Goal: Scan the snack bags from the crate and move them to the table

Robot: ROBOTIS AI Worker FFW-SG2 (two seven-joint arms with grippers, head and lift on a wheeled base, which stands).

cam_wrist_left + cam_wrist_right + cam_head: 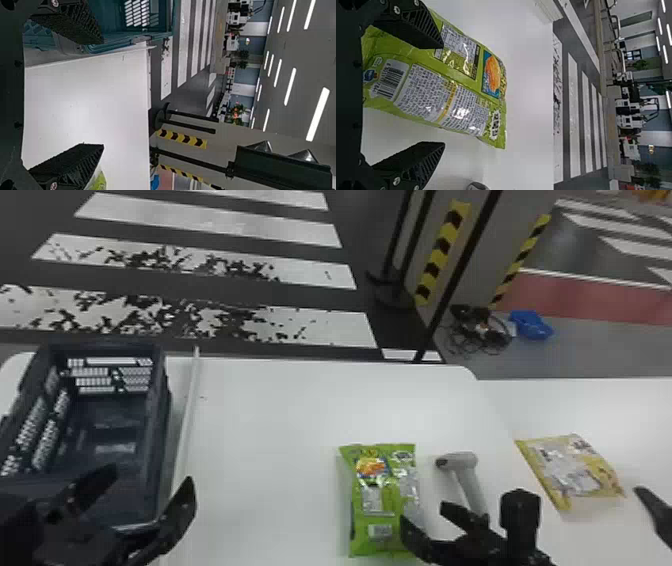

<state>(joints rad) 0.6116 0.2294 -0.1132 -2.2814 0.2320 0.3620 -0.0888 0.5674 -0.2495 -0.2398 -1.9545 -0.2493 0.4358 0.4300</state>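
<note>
Yellow bag [572, 467]: head view; ceiling lights [318, 114]: left wrist view; left gripper [152, 474], right gripper [424, 511] spread.

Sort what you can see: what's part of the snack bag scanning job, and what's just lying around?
Part of the job:
- green snack bag
- yellow snack bag
- scanner
- crate
- table

Just lying around, on the floor:
- blue thing
- tangled cables

green bag [382, 495]: glossy, barcode side up, flat on white table [265, 440], near
yellow bag [575, 470]: flat, slanted, right
crate [162, 415]: dark blue, upright, left
scanner [464, 462]: grey, between bags
</note>
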